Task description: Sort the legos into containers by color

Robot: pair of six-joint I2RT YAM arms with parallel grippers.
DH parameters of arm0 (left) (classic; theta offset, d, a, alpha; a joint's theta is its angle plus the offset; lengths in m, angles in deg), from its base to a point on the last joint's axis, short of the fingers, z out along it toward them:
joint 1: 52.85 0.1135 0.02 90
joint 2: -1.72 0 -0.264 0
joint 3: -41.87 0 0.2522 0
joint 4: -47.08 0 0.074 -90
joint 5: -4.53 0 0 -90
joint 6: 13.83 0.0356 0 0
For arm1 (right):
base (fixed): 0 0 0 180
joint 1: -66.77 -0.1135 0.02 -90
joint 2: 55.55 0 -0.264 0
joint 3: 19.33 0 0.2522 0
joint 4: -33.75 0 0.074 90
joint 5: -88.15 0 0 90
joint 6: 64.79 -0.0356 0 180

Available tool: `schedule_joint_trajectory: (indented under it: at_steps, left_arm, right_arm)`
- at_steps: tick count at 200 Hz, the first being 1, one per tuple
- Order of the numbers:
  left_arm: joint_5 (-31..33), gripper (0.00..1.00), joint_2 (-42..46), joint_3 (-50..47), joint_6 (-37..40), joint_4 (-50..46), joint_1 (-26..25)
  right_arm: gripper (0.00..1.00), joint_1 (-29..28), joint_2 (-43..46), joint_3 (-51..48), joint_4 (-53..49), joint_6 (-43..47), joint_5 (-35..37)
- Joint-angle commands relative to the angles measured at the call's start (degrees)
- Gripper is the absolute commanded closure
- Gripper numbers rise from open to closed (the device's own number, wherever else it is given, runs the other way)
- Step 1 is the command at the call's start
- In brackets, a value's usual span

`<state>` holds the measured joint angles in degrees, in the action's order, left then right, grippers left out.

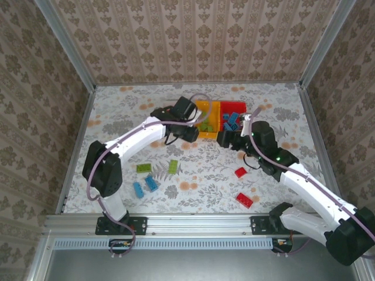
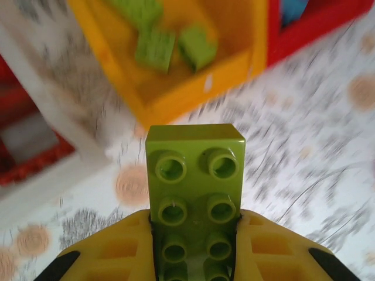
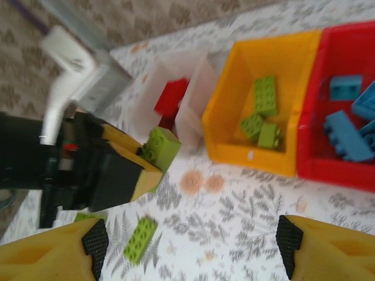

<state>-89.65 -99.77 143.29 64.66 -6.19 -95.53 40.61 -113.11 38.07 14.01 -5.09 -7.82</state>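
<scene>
Legos: one lime green brick (image 2: 194, 193) sits clamped in the left end effector (image 2: 194, 252), studs toward the wrist camera, its front half sticking out past the fingertips
Left end effector: narrow, closed on the long sides of the green brick
Right end effector (image 3: 192, 243): wide and holding nothing, high over the bench (image 1: 117, 117) in front of the bins
Key relation: the yellow bin (image 2: 193, 96) lies straight ahead of the held brick, in line with the brick's long axis; the left arm is the nearer one
Yellow bin contents: three green pieces (image 3: 265, 96) already inside
Neighbours: the white bin (image 3: 193, 102) stands just beside the yellow one and holds a red piece (image 3: 173, 96); the red bin (image 3: 334, 170) touches its other side and holds blue pieces (image 3: 345, 134)
In the way: judged, the yellow bin's near wall must be cleared before release; the white bin's wall is close enough for a drop to land wrong
Loose on the bench: two green blocks (image 1: 173, 166), two blue blocks (image 1: 152, 183) and two red blocks (image 1: 245, 199), all well apart from the bins
Progress: judged, well along, six pieces left besides the held one
</scene>
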Motion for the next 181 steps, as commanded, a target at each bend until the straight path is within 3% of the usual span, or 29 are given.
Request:
schedule_joint_trajectory:
  at_steps: [1,56,100,118,140,181]
  left_arm:
    - [-3.5,0.78,-5.7,9.5,-5.7,-0.4,0.9]
    - [-7.9,0.77,-26.8,32.6,-12.3,1.1,3.6]
    - [-11.0,0.71,-36.8,41.2,-15.0,2.0,5.4]
    - [-12.0,0.56,-37.8,41.2,-15.6,2.6,5.6]
    - [-12.2,0.47,-36.3,39.6,-15.5,2.5,5.3]
    - [-10.9,0.45,-29.3,33.4,-16.0,4.8,5.4]
  right_arm:
    - [0.21,2.0,-1.3,0.0,5.1,-4.3,-0.5]
    - [0.21,3.4,-7.2,5.6,7.1,-4.1,-2.5]
    - [0.21,4.0,-7.5,6.5,6.4,-4.1,-3.4]
    - [0.21,4.0,-7.0,6.0,6.1,-4.3,-3.5]
    - [0.21,4.0,-6.7,5.2,5.7,-4.3,-3.7]
    - [0.21,3.9,-7.1,4.2,5.3,-3.4,-5.0]
